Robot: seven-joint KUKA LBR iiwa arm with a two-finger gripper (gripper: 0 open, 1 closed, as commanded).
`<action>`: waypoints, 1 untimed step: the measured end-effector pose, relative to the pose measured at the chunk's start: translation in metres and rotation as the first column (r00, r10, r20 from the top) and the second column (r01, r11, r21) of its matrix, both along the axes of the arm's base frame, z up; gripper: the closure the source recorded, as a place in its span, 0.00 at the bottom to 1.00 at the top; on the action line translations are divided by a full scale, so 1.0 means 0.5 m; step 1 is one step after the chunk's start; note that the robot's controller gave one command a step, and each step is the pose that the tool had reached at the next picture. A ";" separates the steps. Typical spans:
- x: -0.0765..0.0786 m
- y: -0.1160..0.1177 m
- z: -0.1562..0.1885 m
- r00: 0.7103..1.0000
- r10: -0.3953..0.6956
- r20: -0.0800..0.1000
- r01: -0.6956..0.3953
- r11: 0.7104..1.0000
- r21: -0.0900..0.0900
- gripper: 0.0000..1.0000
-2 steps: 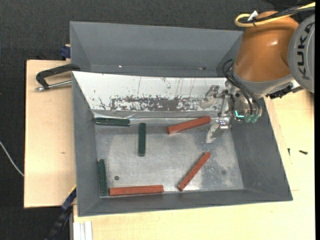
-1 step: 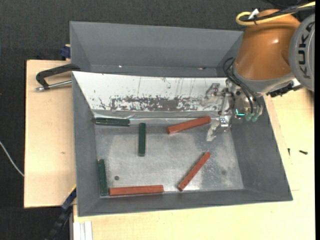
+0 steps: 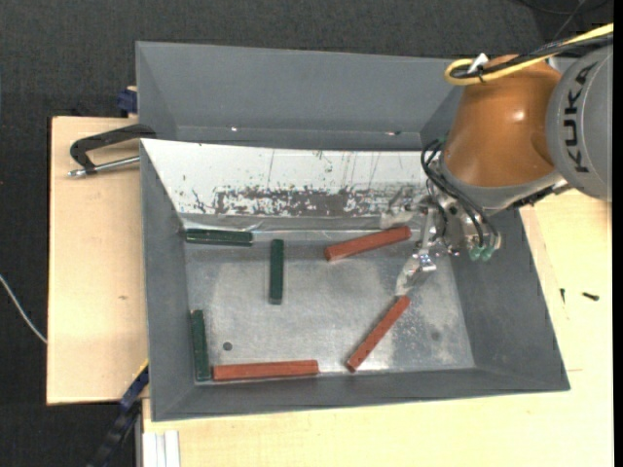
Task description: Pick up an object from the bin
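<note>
My gripper (image 3: 421,266) hangs over the right part of the bin floor, its metal fingertips pointing down and left. Nothing shows between them. Just up and left of it a red bar (image 3: 368,244) lies slanted near the back wall. Below the fingertips another red bar (image 3: 378,333) runs diagonally toward the front, its upper end close under the gripper.
A third red bar (image 3: 265,370) lies along the front wall. Dark green bars lie at the back left (image 3: 219,237), mid-floor (image 3: 276,271) and upright along the left wall (image 3: 199,344). The arm's orange cover overhangs the bin's right back corner.
</note>
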State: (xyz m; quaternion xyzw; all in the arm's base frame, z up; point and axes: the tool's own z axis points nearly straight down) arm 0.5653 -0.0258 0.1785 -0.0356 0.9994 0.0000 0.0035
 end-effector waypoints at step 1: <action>-0.043 0.019 -0.112 0.989 0.147 -0.003 -0.147 0.989 0.000 0.00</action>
